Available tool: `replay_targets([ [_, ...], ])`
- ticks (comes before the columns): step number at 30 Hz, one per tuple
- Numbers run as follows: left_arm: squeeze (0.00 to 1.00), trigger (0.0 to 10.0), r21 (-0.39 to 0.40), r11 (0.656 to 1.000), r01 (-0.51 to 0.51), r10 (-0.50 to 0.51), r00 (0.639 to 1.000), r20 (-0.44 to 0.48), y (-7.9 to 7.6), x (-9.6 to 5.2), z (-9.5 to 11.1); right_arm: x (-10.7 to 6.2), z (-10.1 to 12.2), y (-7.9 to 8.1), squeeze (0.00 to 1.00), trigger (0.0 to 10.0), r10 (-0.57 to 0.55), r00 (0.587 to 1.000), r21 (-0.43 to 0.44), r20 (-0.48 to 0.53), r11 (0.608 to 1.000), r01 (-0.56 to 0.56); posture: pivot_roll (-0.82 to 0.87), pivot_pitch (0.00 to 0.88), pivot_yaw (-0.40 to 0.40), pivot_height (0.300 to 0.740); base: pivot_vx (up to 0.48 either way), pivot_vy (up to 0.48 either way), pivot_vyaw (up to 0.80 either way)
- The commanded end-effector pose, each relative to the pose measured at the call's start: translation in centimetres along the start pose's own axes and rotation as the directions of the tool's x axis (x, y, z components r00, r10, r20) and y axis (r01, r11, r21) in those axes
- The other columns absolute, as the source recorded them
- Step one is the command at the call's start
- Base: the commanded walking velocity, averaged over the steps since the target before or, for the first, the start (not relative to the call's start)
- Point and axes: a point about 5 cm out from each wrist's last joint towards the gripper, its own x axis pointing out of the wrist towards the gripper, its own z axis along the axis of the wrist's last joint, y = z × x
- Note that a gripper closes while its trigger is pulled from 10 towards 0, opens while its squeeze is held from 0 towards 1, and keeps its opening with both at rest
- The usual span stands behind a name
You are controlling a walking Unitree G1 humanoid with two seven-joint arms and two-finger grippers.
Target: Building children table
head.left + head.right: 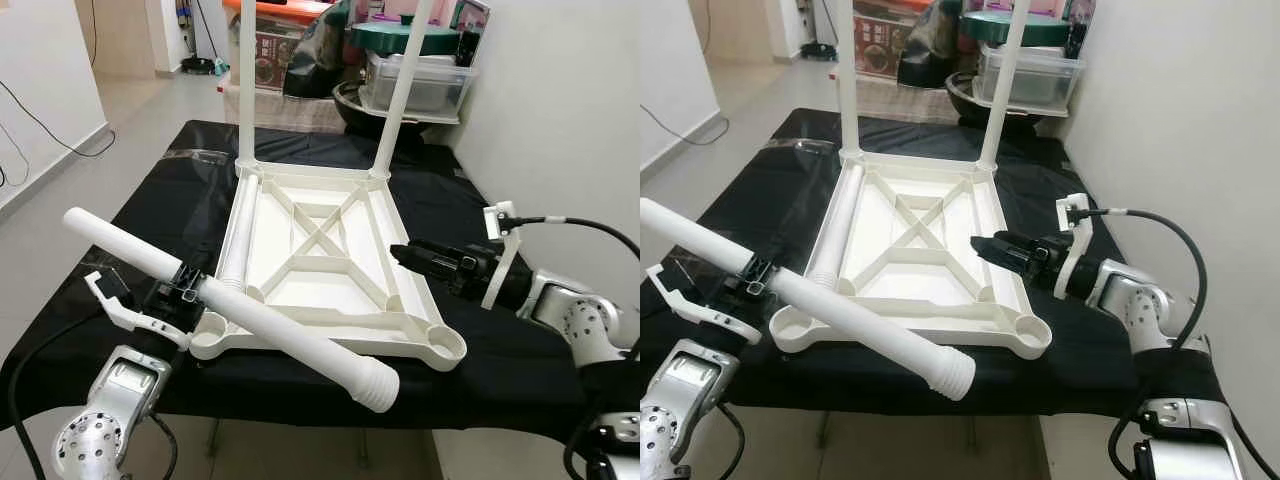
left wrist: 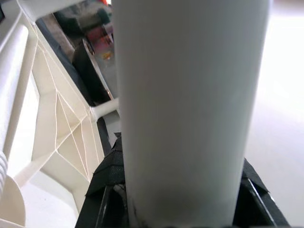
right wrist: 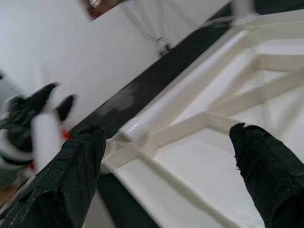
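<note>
— What does the left gripper (image 1: 188,284) hold?
— A long white plastic table leg (image 1: 240,310), clamped mid-length, slanting over the upturned white plastic tabletop's (image 1: 320,262) near corner.
— And the right gripper (image 1: 985,246)?
— Fingers spread wide, empty, over the tabletop's right edge.

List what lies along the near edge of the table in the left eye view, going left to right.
Left end effector gripping the loose white table leg → near left corner socket of the upturned tabletop → near right corner socket → right end effector arm over the tabletop's right rim.
</note>
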Motion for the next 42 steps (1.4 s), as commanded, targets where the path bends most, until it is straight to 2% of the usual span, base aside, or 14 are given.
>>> replay_targets([
  [1,0.00,0.0,0.007,0.999,0.033,-0.032,0.998,-0.050,-0.5,0.2,-1.0,2.1,0.6,2.3,0.00,10.0,0.128,0.987,-0.032,-0.101,0.991,-0.131,0.08,0.000,-0.118,0.740,0.000,0.000,0.00],
  [2,0.00,0.0,0.025,0.999,0.041,-0.039,0.997,-0.071,-0.7,0.1,-1.3,3.8,0.2,5.0,0.00,10.0,0.265,0.932,-0.027,-0.249,0.960,-0.280,0.08,0.000,-0.127,0.740,0.000,0.000,0.00],
  [6,0.00,0.0,0.030,0.999,0.042,-0.040,0.996,-0.075,-0.7,0.1,-1.4,4.0,-0.2,5.8,0.00,10.0,0.308,0.906,-0.016,-0.291,0.945,-0.327,0.08,0.000,-0.127,0.740,0.000,0.000,0.00],
  [9,0.00,0.0,0.029,0.998,0.049,-0.046,0.993,-0.106,-0.6,0.2,-2.0,4.4,-2.5,7.8,0.00,10.0,0.404,0.812,-0.035,-0.422,0.887,-0.460,0.08,0.000,-0.117,0.740,0.000,0.000,0.00],
  [11,0.00,0.0,0.030,0.998,0.060,-0.056,0.991,-0.123,-0.7,0.3,-2.3,4.5,-3.5,8.3,0.00,10.0,0.417,0.777,-0.037,-0.471,0.871,-0.490,0.08,0.000,-0.117,0.740,0.000,0.000,0.00],
  [14,0.00,0.0,0.031,0.997,0.068,-0.063,0.989,-0.131,-0.8,0.6,-2.4,4.7,-4.2,8.3,0.00,10.0,0.406,0.765,-0.046,-0.500,0.870,-0.491,0.08,0.000,-0.116,0.740,0.000,0.000,0.00],
  [17,0.00,0.0,0.033,0.995,0.094,-0.088,0.984,-0.157,-1.2,1.0,-2.8,6.0,-5.6,7.1,0.00,10.0,0.299,0.784,-0.085,-0.545,0.910,-0.406,0.08,0.000,-0.117,0.740,0.000,0.000,0.00],
  [20,0.00,0.0,0.038,0.994,0.105,-0.097,0.980,-0.171,-1.4,1.1,-3.0,6.3,-5.8,6.9,0.00,10.0,0.267,0.790,-0.089,-0.552,0.923,-0.375,0.08,0.000,-0.119,0.740,0.000,0.000,0.00],
  [26,0.00,0.0,0.040,0.992,0.118,-0.108,0.973,-0.203,-1.6,1.0,-3.8,6.6,-5.6,6.5,0.00,10.0,0.216,0.794,-0.126,-0.568,0.931,-0.343,0.08,0.000,-0.120,0.740,0.000,0.000,0.00],
  [31,0.00,0.0,0.040,0.992,0.124,-0.112,0.971,-0.211,-1.7,1.1,-4.2,6.7,-5.7,6.6,0.00,10.0,0.225,0.786,-0.125,-0.576,0.926,-0.356,0.08,0.000,-0.121,0.740,0.000,0.000,0.00],
  [35,0.00,0.0,0.047,0.990,0.137,-0.122,0.965,-0.233,-1.8,1.4,-4.4,6.6,-6.8,7.3,0.00,9.9,0.248,0.728,-0.122,-0.639,0.902,-0.414,0.08,0.000,-0.121,0.740,0.000,0.000,0.00],
  [36,0.00,0.0,0.047,0.990,0.137,-0.122,0.965,-0.233,-1.8,1.4,-4.4,6.6,-6.8,7.3,0.00,9.9,0.248,0.728,-0.122,-0.639,0.902,-0.414,0.08,0.000,-0.121,0.740,0.000,0.000,0.00],
  [37,0.00,0.0,0.049,0.989,0.140,-0.124,0.963,-0.240,-1.7,1.5,-4.5,6.7,-7.5,7.6,0.00,9.8,0.256,0.696,-0.118,-0.671,0.890,-0.441,0.07,0.000,-0.118,0.740,0.000,0.000,0.00],
  [42,0.00,0.0,0.052,0.987,0.150,-0.132,0.960,-0.248,-1.8,1.8,-4.6,6.9,-8.5,8.2,0.00,9.9,0.267,0.660,-0.110,-0.702,0.875,-0.472,0.08,0.000,-0.124,0.740,0.000,0.000,0.00],
])
